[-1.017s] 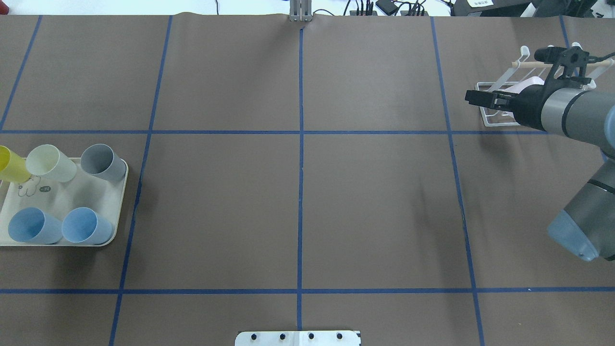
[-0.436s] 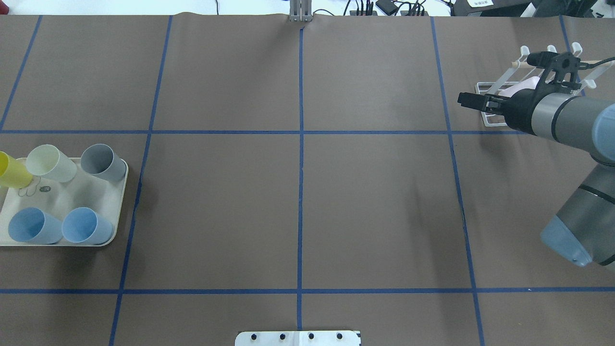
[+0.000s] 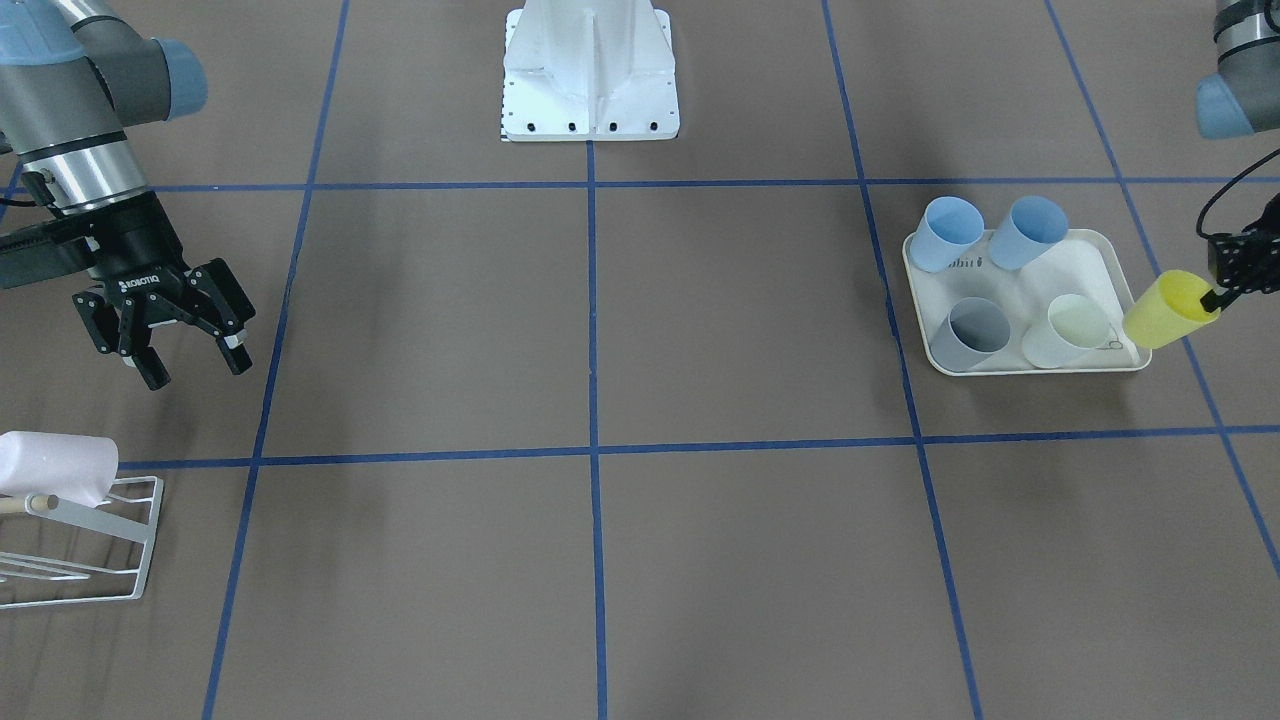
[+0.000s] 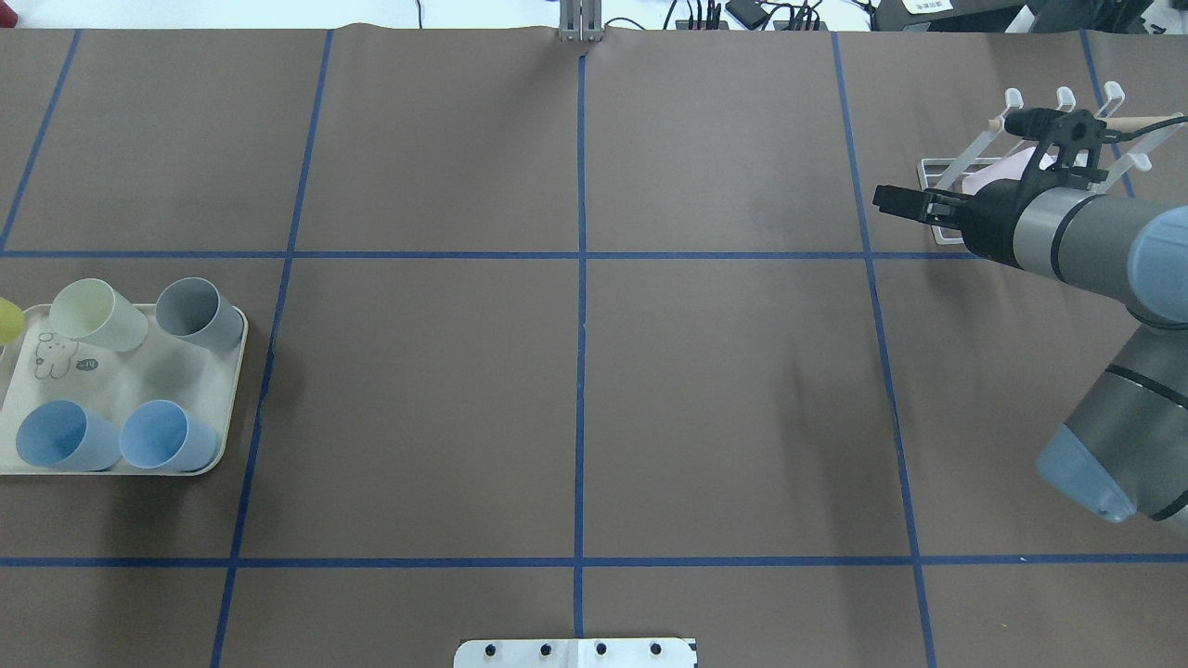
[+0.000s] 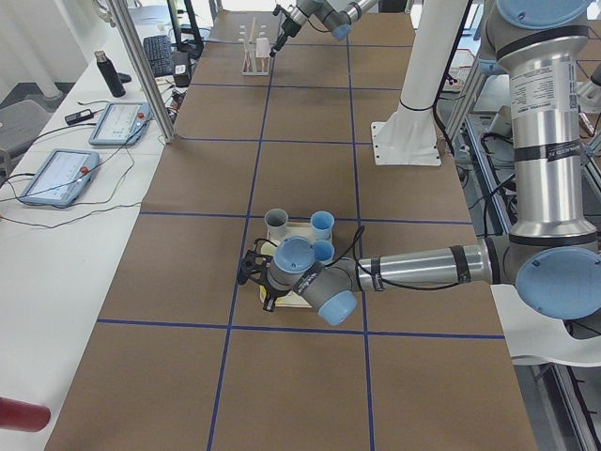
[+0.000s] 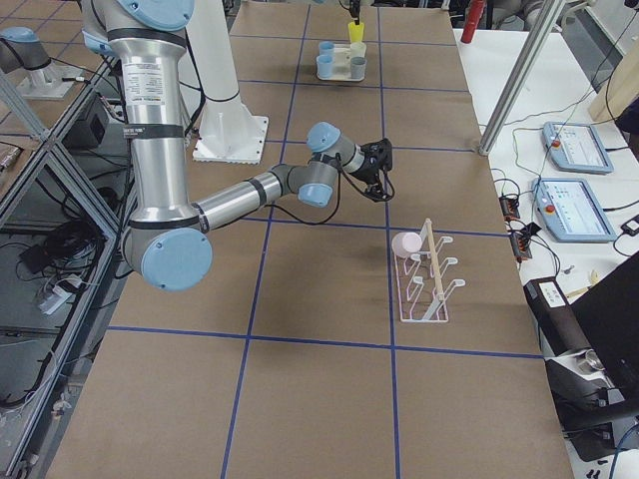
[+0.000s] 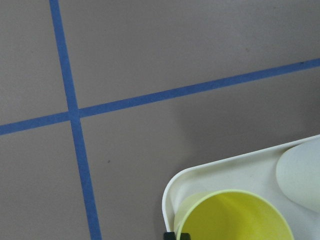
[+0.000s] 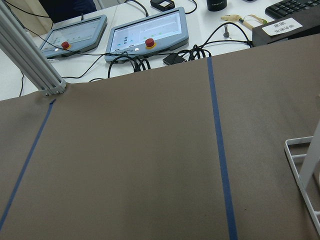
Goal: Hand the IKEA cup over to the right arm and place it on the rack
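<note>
Brown paper-covered table [image 3: 720,330] gridded in blue tape, seen from the front-facing camera. At far left I see the rack [image 3: 120,560] carrying a pink cup [image 3: 55,468] at its 11 o'clock corner. The right gripper [image 3: 197,372] hangs at the rack's 12 o'clock, fingers spread and empty. At far right the left gripper [image 3: 1213,298] pinches the tilted yellow cup [image 3: 1165,312] by its rim, at the 3 o'clock edge of the tray [image 3: 1075,262] and apparently clear of its surface.
</note>
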`<state>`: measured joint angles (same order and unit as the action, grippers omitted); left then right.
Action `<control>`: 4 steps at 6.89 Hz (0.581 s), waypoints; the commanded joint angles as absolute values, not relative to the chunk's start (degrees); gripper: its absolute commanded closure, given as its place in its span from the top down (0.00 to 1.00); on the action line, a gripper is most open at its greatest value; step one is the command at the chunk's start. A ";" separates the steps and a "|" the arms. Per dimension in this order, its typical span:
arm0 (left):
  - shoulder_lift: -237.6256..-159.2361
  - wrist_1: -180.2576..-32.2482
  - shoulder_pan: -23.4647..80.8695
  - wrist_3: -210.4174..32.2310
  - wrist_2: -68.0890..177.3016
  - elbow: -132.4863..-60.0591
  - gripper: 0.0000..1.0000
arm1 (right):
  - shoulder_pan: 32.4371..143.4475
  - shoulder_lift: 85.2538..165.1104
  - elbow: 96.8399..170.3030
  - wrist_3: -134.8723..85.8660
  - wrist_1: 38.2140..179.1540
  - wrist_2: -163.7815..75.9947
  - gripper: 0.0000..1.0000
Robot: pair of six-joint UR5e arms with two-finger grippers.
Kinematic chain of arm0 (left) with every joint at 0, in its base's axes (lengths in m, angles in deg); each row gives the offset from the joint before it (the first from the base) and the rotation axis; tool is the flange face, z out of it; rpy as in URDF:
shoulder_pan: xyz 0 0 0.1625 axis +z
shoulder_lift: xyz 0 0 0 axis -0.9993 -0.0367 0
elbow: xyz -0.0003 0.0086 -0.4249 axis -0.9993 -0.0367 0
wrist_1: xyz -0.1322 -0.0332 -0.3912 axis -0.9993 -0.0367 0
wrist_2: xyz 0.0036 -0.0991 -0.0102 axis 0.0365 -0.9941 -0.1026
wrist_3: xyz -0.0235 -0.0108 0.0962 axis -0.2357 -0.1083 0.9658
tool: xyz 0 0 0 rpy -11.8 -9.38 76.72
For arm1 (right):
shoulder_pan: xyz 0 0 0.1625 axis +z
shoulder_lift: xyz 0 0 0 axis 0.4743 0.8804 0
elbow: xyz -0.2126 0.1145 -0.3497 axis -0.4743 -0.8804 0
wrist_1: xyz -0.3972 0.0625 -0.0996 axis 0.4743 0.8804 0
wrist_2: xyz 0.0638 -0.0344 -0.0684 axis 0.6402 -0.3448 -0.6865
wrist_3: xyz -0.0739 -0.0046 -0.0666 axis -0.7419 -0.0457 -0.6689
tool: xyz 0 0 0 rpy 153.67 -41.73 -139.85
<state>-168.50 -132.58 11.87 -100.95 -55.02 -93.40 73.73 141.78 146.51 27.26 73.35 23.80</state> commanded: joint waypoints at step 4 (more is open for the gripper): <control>-163.98 -128.22 6.07 -124.67 -59.88 -119.27 0.00 | 67.09 138.28 152.72 41.99 73.42 21.33 1.00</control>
